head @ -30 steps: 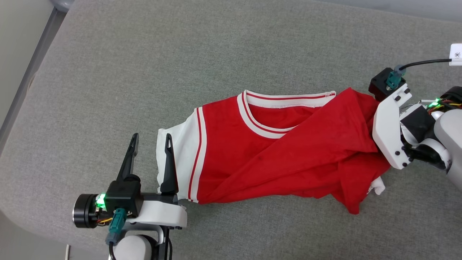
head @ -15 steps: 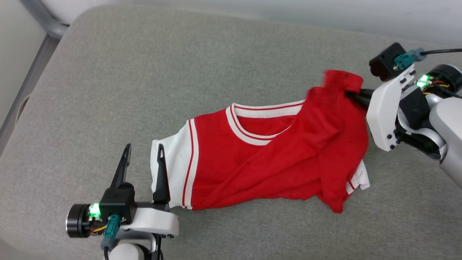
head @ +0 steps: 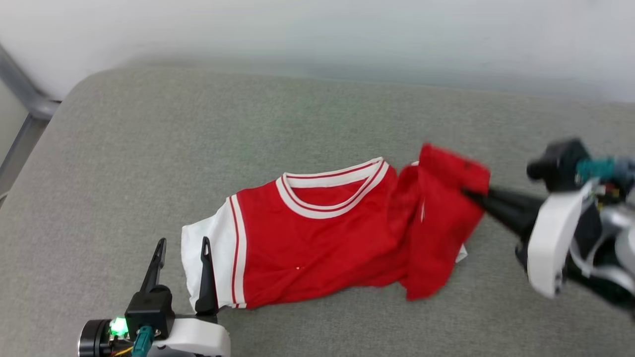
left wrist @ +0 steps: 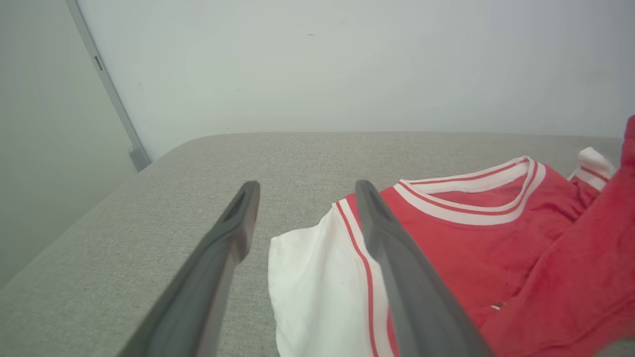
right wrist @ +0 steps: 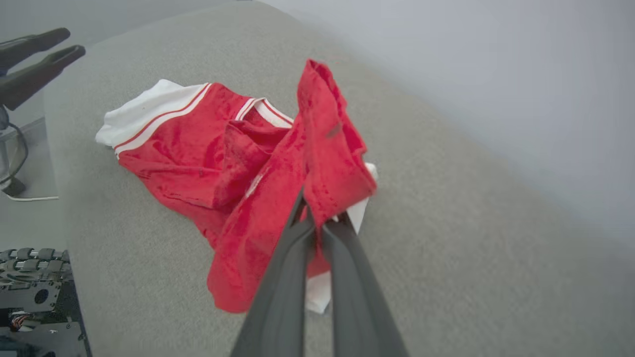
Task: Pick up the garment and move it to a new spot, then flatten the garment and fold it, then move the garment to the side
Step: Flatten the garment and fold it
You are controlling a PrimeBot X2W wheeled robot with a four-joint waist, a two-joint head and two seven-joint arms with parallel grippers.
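Right jaws clamped on garment (head: 317, 248) hem, raised; left jaws agape at white sleeve (head: 222, 258); grey cushion (head: 149, 148), wall (head: 297, 29) behind.

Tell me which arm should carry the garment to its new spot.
Right. The right jaws are shut on a red fold of the garment, held above the grey cushion. The left jaws stand open at the white sleeve's edge, gripping nothing.

cushion (head: 149, 148): big, grey, soft cloth top, round corner at the far left | wall (head: 317, 29): plain, pale, right behind the cushion | bar (left wrist: 109, 89): grey metal, slanted, by the cushion's left corner | floor (right wrist: 25, 223): grey, with a thin white cable (right wrist: 30, 199) lying on it
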